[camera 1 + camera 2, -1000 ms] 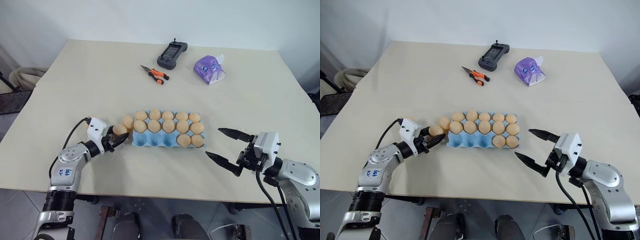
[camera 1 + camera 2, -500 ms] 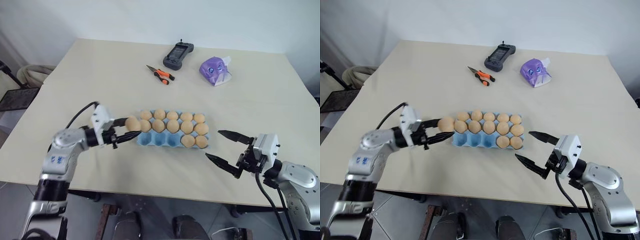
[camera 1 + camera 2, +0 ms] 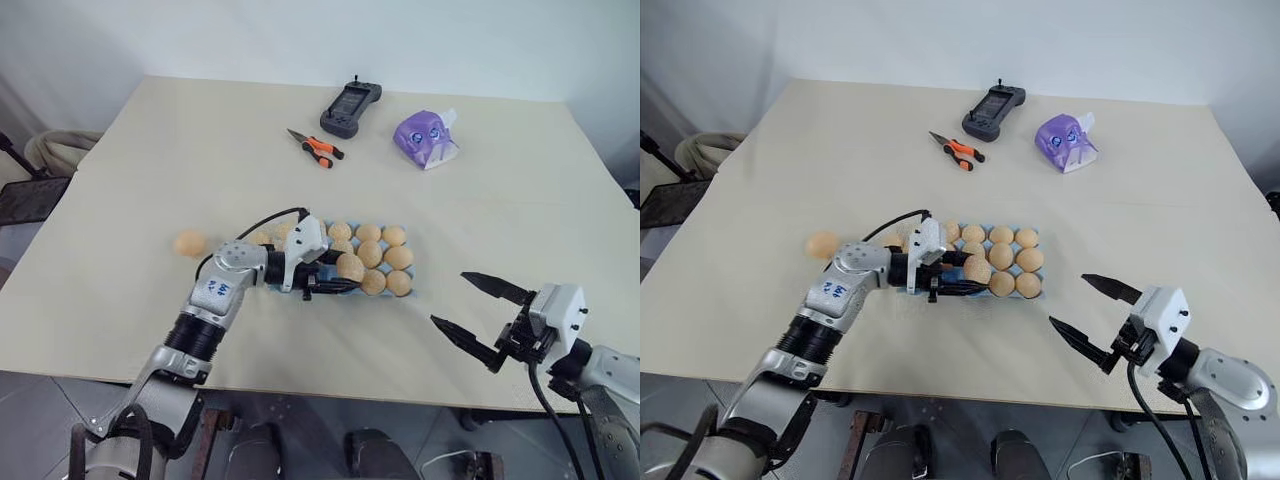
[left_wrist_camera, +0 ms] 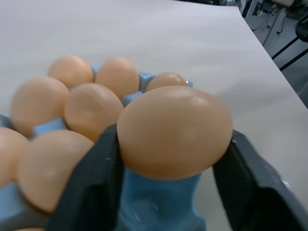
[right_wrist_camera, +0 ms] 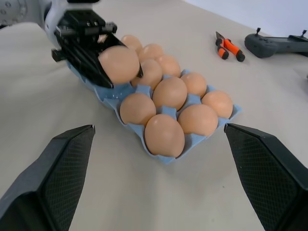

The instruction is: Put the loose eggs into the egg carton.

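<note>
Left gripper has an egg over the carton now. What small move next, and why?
Probably ease the left gripper straight down, then open. Its black fingers clamp a tan-brown egg just above an empty front-row cup of the light blue moulded egg carton, with seated eggs close beside it, so a sideways move would likely bump them.

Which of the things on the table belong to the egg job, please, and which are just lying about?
Part of the job:
- egg carton, partly filled
- egg held in the left claw over the carton
- loose egg on the table beside the carton

Lying about:
- orange-handled pliers
- black handheld controller
- purple pouch
</note>
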### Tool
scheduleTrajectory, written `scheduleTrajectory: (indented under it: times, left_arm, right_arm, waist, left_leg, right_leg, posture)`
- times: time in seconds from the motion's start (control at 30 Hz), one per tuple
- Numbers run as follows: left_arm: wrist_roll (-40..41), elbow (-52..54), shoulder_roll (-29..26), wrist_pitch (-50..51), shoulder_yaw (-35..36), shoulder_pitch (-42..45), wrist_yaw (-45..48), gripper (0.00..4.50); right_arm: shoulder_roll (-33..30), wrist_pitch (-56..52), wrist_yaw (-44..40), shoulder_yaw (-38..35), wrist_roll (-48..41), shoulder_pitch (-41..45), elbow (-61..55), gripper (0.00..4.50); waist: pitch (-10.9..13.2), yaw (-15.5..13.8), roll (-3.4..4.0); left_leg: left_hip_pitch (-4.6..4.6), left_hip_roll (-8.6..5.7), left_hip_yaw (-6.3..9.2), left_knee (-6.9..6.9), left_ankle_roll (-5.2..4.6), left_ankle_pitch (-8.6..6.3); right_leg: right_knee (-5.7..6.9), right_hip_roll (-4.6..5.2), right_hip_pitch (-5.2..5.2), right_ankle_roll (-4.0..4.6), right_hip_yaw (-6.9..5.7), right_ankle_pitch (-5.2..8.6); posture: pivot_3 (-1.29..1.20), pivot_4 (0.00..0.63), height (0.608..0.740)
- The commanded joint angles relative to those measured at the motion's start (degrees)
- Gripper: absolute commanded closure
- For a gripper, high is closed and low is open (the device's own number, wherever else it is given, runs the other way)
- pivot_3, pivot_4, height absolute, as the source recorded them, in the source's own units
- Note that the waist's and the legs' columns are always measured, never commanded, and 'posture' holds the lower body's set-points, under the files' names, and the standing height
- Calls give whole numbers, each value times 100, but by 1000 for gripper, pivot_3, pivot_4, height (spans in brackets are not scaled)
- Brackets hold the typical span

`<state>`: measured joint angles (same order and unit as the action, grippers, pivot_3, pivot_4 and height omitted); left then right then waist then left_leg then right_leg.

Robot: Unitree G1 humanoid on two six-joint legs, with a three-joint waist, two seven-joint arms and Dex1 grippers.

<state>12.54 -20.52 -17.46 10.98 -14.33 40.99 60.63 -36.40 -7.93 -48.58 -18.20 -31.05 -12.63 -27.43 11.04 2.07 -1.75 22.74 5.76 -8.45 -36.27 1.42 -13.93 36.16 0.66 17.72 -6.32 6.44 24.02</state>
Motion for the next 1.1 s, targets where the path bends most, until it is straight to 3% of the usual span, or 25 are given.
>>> scheduleTrajectory:
  times: [0.03, 0.1, 0.3, 0.63, 0.83, 1.0, 1.1]
  left_arm:
    - [-31, 121, 38, -295, 112, 96, 3, 519]
    - [29, 222, -18, -461, 305, 62, -92, 62]
    - [345, 742, -665, -537, 1188, -375, -289, 62]
    - [1006, 2631, -1667, -23, 2831, -2722, -789, 62]
    - [1007, 3298, -1540, -354, 3902, -4465, -1424, 62]
    - [1010, 3381, -1416, -517, 3988, -5117, -1555, 62]
    - [997, 3366, -1398, -512, 3832, -5030, -1633, 62]
  right_arm:
    - [58, 22, 88, 14, -63, 1, -276, 0]
    - [57, 18, 65, 69, -65, 72, -240, 0]
    - [-21, 41, -181, 284, -83, 545, 118, 0]
    - [29, 97, -630, 703, -71, 1288, 580, 0]
    - [51, 154, -856, 883, -30, 1532, 851, 0]
    - [69, 206, -965, 938, -8, 1733, 1053, 0]
    - [63, 239, -1022, 933, 2, 1791, 1136, 0]
  waist:
    - [0, -9, 0]
    - [0, -15, 0]
    - [0, 78, 0]
    - [2, 117, 1]
    - [4, 131, -3]
    - [4, 102, -5]
    - [3, 104, -7]
  left_leg:
    - [0, 0, 0, -2, 0, 0]
    - [0, 0, 0, -9, 0, 0]
    - [-12, 6, -2, -16, 4, 2]
    - [-16, 29, 1, -2, 9, 5]
    - [-31, 17, 0, 15, 6, -4]
    - [-31, -6, 5, 22, -18, -22]
    - [-30, -8, 4, 23, -12, -31]
  right_leg:
    - [3, 0, 0, 0, 0, 0]
    - [8, 2, -1, 0, 0, 0]
    - [35, 0, -2, 3, 3, 1]
    - [33, 5, -4, 6, 0, 4]
    - [27, 62, -15, 14, -11, 7]
    - [23, 89, -21, 16, -25, 8]
    - [9, 91, -26, 16, -29, 6]
  posture:
    - [0, 150, 740]
    - [0, 150, 740]
    - [0, 150, 740]
    - [0, 150, 740]
    - [0, 150, 740]
    - [0, 150, 740]
    - [0, 150, 740]
